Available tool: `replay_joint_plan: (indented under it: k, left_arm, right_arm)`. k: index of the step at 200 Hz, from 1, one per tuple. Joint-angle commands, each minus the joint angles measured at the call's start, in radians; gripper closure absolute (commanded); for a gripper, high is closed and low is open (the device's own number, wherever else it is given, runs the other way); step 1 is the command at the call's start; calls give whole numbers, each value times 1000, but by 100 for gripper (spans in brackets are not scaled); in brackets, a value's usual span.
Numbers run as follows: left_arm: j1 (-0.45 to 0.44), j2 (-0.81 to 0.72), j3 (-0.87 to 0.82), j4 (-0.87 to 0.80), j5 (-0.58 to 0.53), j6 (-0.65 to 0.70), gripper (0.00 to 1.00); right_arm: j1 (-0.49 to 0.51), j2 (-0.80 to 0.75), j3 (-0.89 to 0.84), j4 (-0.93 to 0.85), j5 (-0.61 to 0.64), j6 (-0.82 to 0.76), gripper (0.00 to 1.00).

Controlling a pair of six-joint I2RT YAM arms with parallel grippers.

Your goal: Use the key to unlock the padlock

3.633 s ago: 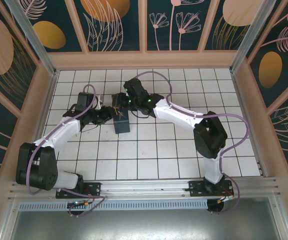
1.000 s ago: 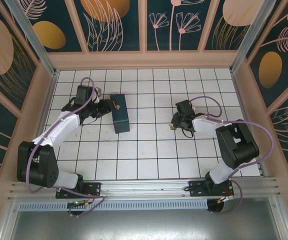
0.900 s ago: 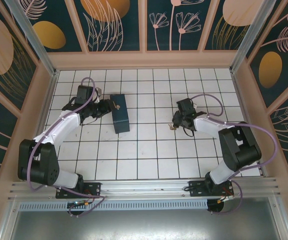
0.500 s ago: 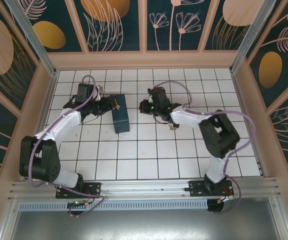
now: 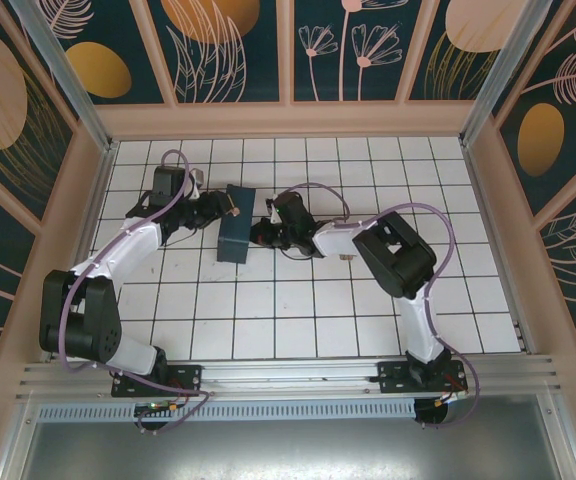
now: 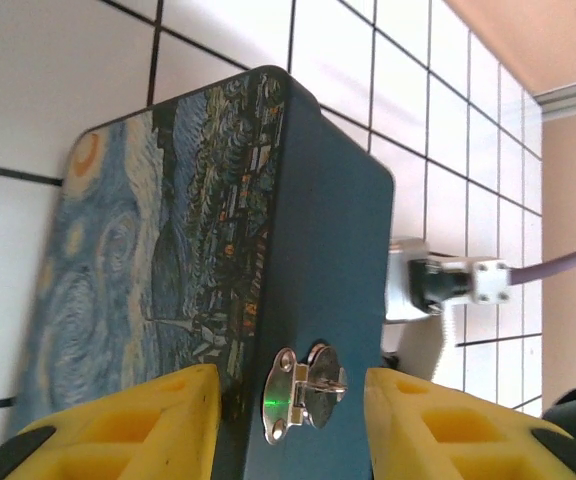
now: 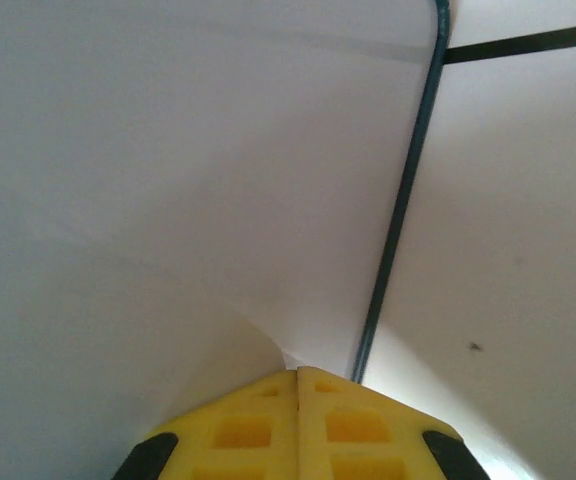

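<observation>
I have two grippers at one blue painted box (image 5: 236, 235) on the white tiled floor (image 5: 268, 310). My left gripper (image 6: 290, 378) has its two yellow fingers apart, with the box's dark narrow end between them and its one silver latch (image 6: 303, 395) about midway; I cannot tell whether the fingers press that end. My right gripper (image 7: 298, 375) has its two fingers pressed together with nothing between them, low over a tile; seen from above, it lies just beside the box's right side. One small metal thing (image 5: 346, 257) lies on a tile beside my right arm, apart from the box; it is too small to tell padlock from key. No padlock hangs at the latch.
</observation>
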Motion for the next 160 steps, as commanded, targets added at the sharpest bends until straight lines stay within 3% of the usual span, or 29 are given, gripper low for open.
replay_joint_plan:
  k: [1, 32, 76, 115, 160]
  left_arm:
    - [-7, 13, -16, 25, 74, -32, 58]
    - [-7, -1, -15, 14, 72, -32, 58]
    - [-9, 38, -70, 97, 76, -79, 59]
    - [-8, 54, -47, 97, 51, -80, 59]
    - [-8, 35, -2, 33, -21, -39, 59]
  right_arm:
    - [22, 56, 79, 110, -32, 48, 100]
    - [14, 122, 169, 53, -13, 51, 97]
    - [-23, 80, 176, -199, 123, -23, 73]
    - [-59, 1, 95, -324, 258, -66, 70]
    - [-39, -31, 169, -579, 519, -183, 64]
